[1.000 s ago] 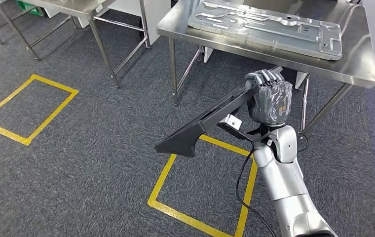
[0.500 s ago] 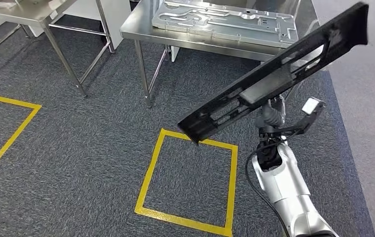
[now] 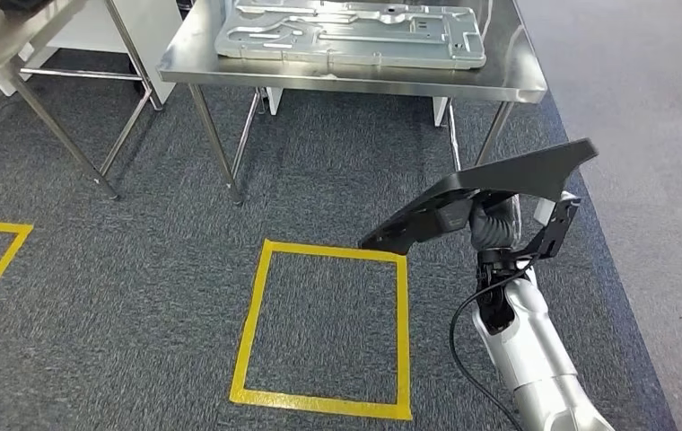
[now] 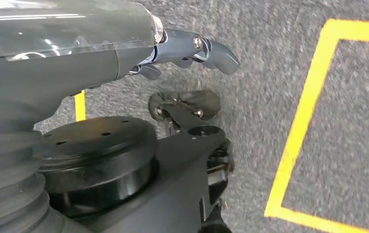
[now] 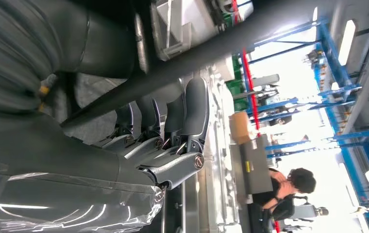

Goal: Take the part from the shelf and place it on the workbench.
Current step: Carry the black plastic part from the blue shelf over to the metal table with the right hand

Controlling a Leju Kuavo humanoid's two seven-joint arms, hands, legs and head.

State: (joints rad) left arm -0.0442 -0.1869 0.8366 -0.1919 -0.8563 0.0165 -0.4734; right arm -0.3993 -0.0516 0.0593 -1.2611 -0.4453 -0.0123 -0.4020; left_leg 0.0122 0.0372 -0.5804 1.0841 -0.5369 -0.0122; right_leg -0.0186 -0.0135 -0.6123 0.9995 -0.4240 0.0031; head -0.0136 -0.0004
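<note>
My right hand (image 3: pixel 490 223) grips a long black part (image 3: pixel 499 184) from below and holds it tilted above the carpet, in front of the near right leg of the steel workbench (image 3: pixel 337 85). In the right wrist view the dark fingers (image 5: pixel 173 121) wrap around the black part (image 5: pixel 197 53). The left hand (image 4: pixel 187 48) hangs over the floor with its fingers apart and nothing in it.
A large grey metal plate (image 3: pixel 346 31) lies across the workbench top. A yellow tape square (image 3: pixel 266 314) marks the carpet in front of it. A second steel table (image 3: pixel 14 54) stands at the far left. A person (image 5: pixel 289 189) is in the background.
The camera has turned, so the workbench now sits nearer the middle. My right hand swung the black part up high, then lowered it to a flatter tilt.
</note>
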